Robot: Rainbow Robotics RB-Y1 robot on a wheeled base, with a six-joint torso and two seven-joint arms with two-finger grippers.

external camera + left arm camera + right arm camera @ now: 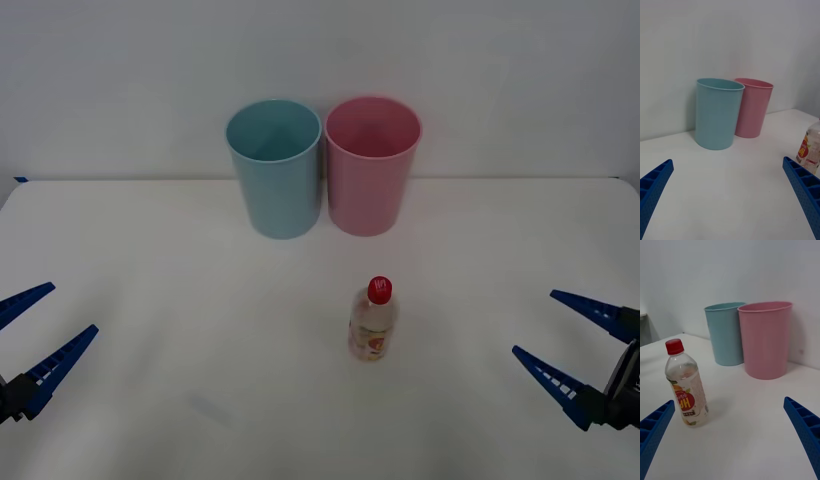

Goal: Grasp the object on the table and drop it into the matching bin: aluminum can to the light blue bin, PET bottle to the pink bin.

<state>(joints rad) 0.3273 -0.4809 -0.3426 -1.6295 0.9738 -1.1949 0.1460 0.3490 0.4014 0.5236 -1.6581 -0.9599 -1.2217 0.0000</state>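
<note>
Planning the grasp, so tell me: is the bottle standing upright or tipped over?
Upright: the PET bottle stands on its base on the table, red cap on top, short of the pink bin.

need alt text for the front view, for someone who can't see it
A small PET bottle with a red cap stands upright on a white table, in front of a light blue bin and a pink bin side by side at the far edge. The open left gripper and right gripper wait low at either side.
</note>
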